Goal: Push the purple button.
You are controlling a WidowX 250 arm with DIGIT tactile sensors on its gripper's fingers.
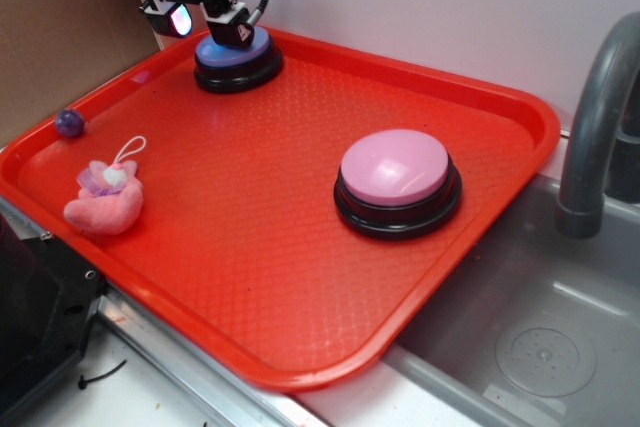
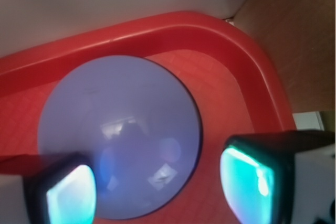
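My claw [image 1: 205, 20] hangs with its fingers spread apart, gripping nothing, and the purple button [image 1: 236, 50] sits right beneath it at the far corner of the red tray [image 1: 300, 347]. I'd judge a straight push down on the dome's middle best; one finger looks near its edge. The pink button [image 1: 395, 169] lies well off toward the sink.

Glossy smooth plastic on purple button [image 2: 119, 135], dome mirroring gripper [image 2: 157, 187] pads [image 2: 71, 195], which glow teal. Same sheen on pink button [image 1: 394, 167]; black bases shiny too. Tray [image 1: 250, 247]: red plastic, finely dimpled floor, smooth rim. Plush [image 1: 104, 199]: fuzzy pink cloth. Faucet [image 1: 598, 117]: dull grey plastic. Sink [image 1: 540, 347]: grey plastic.
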